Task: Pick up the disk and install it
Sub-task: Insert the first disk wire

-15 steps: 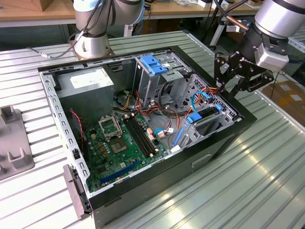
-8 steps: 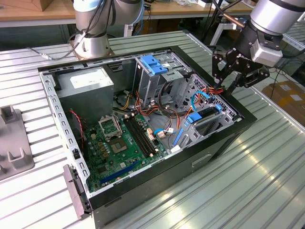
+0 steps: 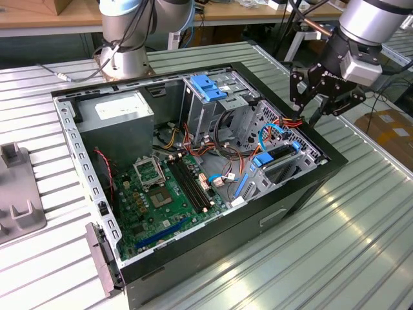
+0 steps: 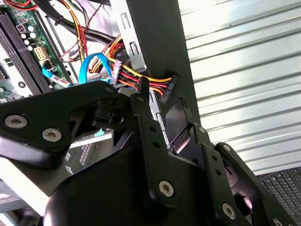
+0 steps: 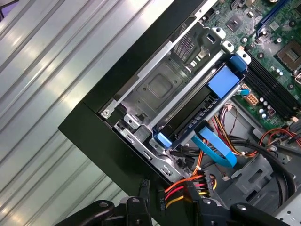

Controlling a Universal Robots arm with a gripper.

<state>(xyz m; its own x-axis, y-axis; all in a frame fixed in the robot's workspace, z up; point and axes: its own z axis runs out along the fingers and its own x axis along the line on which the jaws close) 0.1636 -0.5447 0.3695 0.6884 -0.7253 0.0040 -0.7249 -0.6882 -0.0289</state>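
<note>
The hand is black metal, made of flat bars joined with round bolts. In the second wrist view its two fingers stand a little apart, with a narrow gap between them. It holds nothing and is let go. A small black plug sits just past the fingertips, with red, yellow and orange wires running from it. I cannot tell if a fingertip touches the plug.

The disk is not in the hand. It is a flat dark slab with bright blue plastic rails on its ends. It sits pushed into a silver metal cage, below the hand and a bit farther inside the box. The cage is thin shiny sheet metal with holes and a square dent. A soft flat blue cable curls between the disk and the hand.

The hand hangs over the rim of a big black computer box that lies open on its side. Deeper in the box, far from the hand, is a flat green board covered in tiny parts and long black slots. The box rests on a shiny grey table with long straight ribs.
</note>
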